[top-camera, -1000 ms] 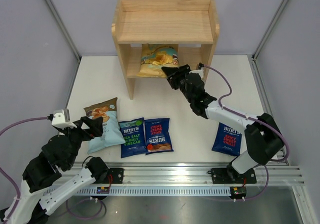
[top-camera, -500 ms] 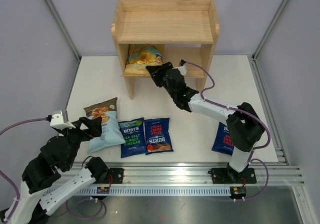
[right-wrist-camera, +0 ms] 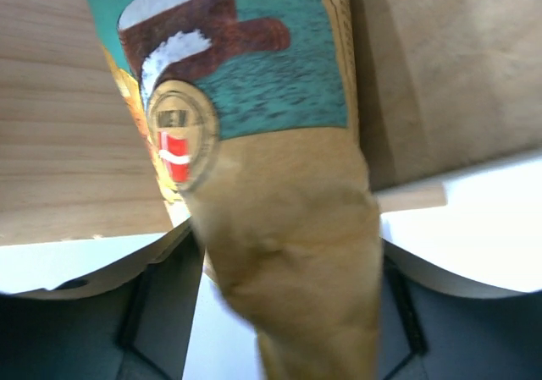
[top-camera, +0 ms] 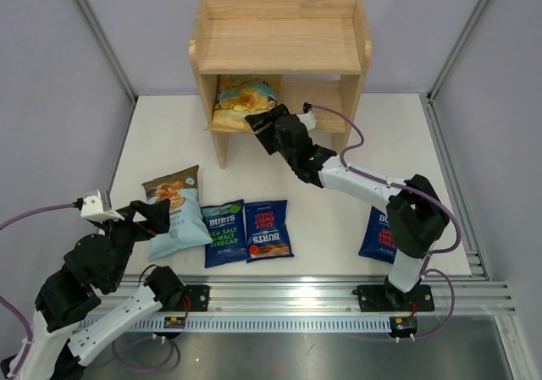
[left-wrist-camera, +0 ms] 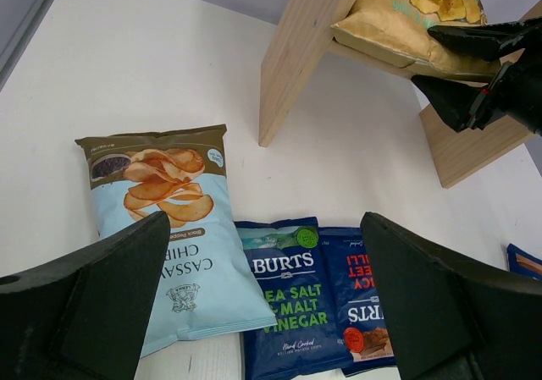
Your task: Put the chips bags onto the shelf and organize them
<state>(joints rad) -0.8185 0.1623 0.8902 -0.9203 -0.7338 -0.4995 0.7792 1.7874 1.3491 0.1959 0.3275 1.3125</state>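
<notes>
Top external view has the right arm stretched forward and leftward from its base to the lower tier of the shelf (top-camera: 279,46). There the right gripper (top-camera: 261,129) is opening at the near end of the yellow-and-teal bag (top-camera: 241,99), which lies tilted on the left half of that tier. The right wrist view shows its fingers (right-wrist-camera: 157,308) apart on either side of the bag. The left arm is folded low, well in front of the shelf, and the left gripper (left-wrist-camera: 264,219) hovers with its fingers spread wide and nothing between them. On the table (top-camera: 169,134) in front of the shelf lies the cassava bag (left-wrist-camera: 169,236), printed "CASSAVA". Beside it is the first BURTS bag (left-wrist-camera: 288,300), "SEA SALT & MALT VINEGAR", touching the second BURTS bag (left-wrist-camera: 360,304), "SPICY SWEET CHILLI". The third BURTS bag (top-camera: 383,234) lies front-right of the shelf, partly hidden by the right arm.
</notes>
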